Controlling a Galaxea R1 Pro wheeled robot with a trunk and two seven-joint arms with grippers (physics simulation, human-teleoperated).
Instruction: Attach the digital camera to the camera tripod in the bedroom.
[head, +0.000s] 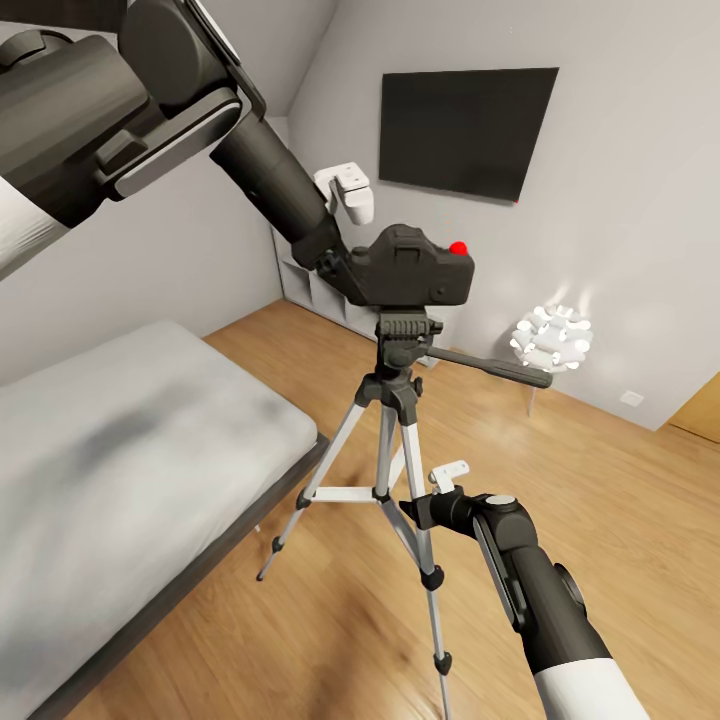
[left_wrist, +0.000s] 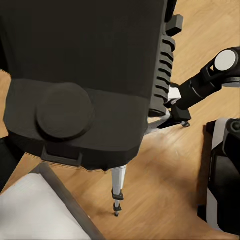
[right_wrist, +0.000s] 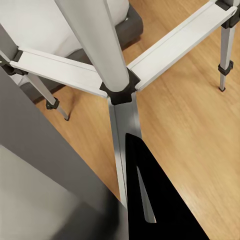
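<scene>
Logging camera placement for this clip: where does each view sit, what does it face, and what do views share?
Head: on the head, facing forward-down at the camera on the tripod; both arms show.
Left wrist: on the left arm, looking down past the camera to the floor; right arm shows.
Right wrist: on the right arm, facing the tripod's centre column.
Shared: tripod, wood floor.

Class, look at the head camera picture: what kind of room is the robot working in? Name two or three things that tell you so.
Most likely a bedroom: a grey bed with a pale mattress stands at the left, a black TV hangs on the pale grey wall, and the floor is light wood planks.
</scene>
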